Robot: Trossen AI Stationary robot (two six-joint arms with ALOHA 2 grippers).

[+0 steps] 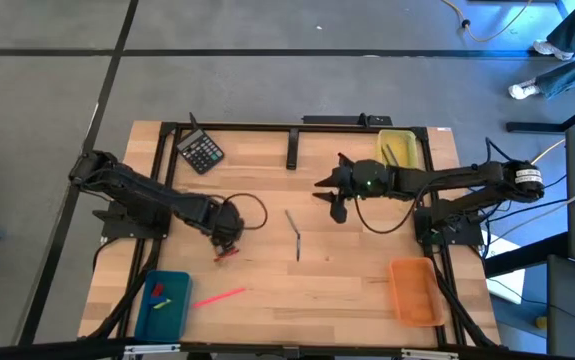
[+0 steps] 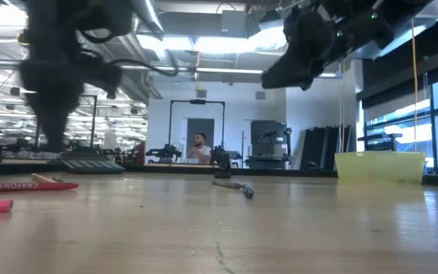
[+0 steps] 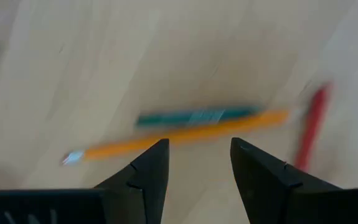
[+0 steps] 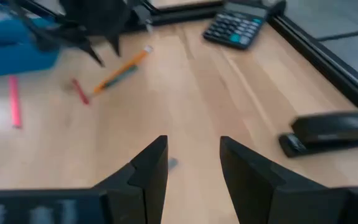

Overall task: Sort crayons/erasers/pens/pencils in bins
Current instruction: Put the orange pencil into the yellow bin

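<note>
My left gripper (image 3: 199, 163) stands open, pointing down above an orange pencil (image 3: 179, 134), a green stick (image 3: 197, 116) alongside it and a red crayon (image 3: 312, 121), all flat on the table. In the high view it hangs at the centre left (image 1: 229, 236), with the red crayon (image 1: 227, 254) just nearer. A pink pencil (image 1: 217, 297) lies beside the teal bin (image 1: 177, 320), which holds small erasers (image 1: 157, 292). My right gripper (image 1: 329, 200) hovers open above the table's right half, near the yellow bin (image 1: 397, 135). Two slim grey sticks (image 1: 294, 233) lie mid-table. The orange bin (image 1: 415, 290) sits at the near right.
A black calculator (image 1: 200, 152) lies at the far left. A black stapler (image 4: 328, 134) lies by the far edge. A black frame (image 1: 267, 127) rims the table. Bare wood shows between the grey sticks and the orange bin. A person (image 2: 198, 148) sits far behind the table.
</note>
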